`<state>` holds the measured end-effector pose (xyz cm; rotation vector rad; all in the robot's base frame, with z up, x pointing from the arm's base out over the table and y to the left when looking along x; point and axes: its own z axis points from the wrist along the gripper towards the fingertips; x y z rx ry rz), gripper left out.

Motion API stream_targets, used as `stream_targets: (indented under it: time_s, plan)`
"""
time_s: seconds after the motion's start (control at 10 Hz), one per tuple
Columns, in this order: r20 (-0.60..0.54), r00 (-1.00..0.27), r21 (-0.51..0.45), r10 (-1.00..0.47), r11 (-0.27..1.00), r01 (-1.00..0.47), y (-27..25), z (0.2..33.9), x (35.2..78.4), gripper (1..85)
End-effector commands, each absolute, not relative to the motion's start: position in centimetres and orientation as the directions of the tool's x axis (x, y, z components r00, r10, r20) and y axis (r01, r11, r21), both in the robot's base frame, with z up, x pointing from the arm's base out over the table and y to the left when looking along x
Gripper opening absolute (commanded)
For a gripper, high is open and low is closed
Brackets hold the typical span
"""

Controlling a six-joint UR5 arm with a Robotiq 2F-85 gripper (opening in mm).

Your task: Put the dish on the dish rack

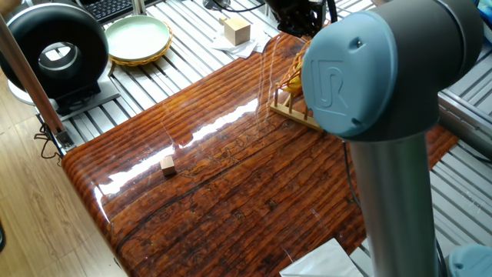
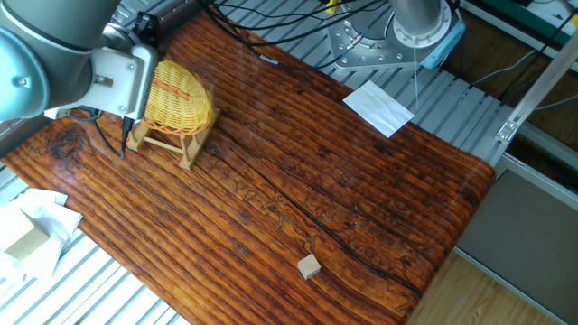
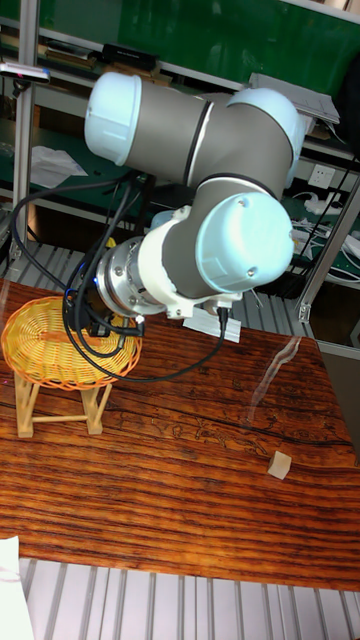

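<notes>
The golden woven dish [image 2: 183, 97] lies tilted on top of the light-wood dish rack [image 2: 187, 150] at the table's far left end. In the tall fixed view the dish [image 3: 55, 347] rests over the rack's upright pegs [image 3: 96, 407]. My gripper [image 3: 101, 318] is at the dish's rim, behind the grey wrist and its black cables, so its fingers are hidden. In one fixed view only a sliver of the dish [image 1: 294, 78] and the rack's base [image 1: 295, 114] show past the big blue-grey arm joint.
A small wooden cube [image 2: 310, 265] lies near the table's other end. A white paper [image 2: 379, 106] sits at the table's edge. Off the table are a pale green plate [image 1: 138, 38], a wooden block [image 1: 237, 31] and a black round device [image 1: 55, 52].
</notes>
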<state>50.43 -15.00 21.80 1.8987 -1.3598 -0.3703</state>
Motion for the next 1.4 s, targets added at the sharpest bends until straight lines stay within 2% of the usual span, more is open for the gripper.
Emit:
stream_targets:
  time_s: [0.0, 0.8, 1.3]
  plan:
    - [0.207, 0.399, 0.726, -0.893, -0.133, -0.675, -14.9, 22.8, 50.8, 1.0]
    - [0.255, 0.412, 0.762, -0.875, -0.081, -0.643, -15.8, 25.2, 49.6, 1.0]
    - [0.217, 0.411, 0.79, -0.886, -0.088, -0.607, -15.8, 25.5, 48.1, 1.0]
